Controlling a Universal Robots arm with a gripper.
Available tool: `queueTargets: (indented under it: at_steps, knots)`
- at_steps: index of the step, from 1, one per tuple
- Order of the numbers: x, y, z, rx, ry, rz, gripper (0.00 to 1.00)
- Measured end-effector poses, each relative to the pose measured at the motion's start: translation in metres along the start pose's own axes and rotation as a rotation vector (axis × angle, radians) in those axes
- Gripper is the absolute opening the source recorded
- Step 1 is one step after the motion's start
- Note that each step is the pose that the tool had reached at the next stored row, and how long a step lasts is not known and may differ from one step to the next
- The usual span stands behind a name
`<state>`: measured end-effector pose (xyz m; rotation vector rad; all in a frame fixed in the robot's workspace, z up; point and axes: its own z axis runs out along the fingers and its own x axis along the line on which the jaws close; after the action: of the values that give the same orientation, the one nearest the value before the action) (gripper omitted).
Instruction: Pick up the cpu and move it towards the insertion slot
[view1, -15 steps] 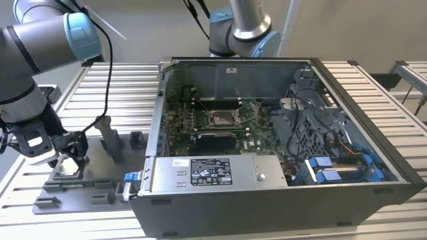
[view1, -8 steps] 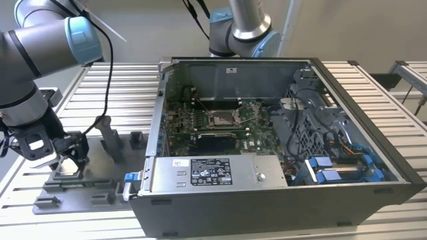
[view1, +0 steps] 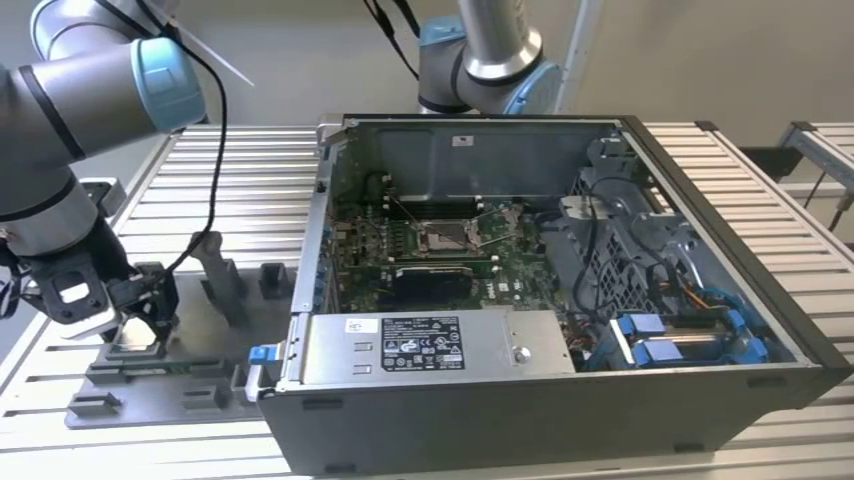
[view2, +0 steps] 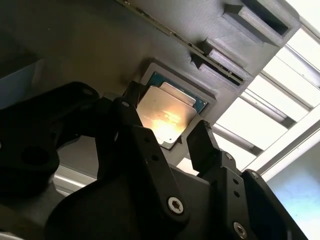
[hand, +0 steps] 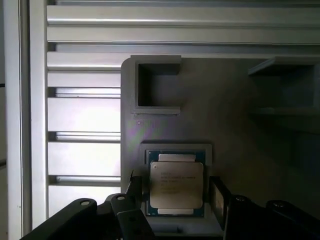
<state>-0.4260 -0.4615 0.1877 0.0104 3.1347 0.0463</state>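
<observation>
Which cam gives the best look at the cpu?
First wrist view: cpu top face square-on, seated in the grey fixture, open end effector straddling it. Second wrist view shows it oblique, with glare. Exterior view: too small to tell.

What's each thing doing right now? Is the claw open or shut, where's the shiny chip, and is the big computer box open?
gripper: open, one finger on each side of the cpu.
cpu: lying flat in its pocket, silvery side up, not lifted.
grey fixture: holding the cpu; its other square pocket is empty.
insertion slot: uncovered, no chip in it.
computer case: lid off, insides showing.
</observation>
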Motion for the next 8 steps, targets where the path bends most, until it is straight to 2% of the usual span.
queueTargets:
  at_steps: [8]
  knots:
    - [0.0000, 0.0008, 0.0006, -0.0001, -0.0003, 0.000, 1.00]
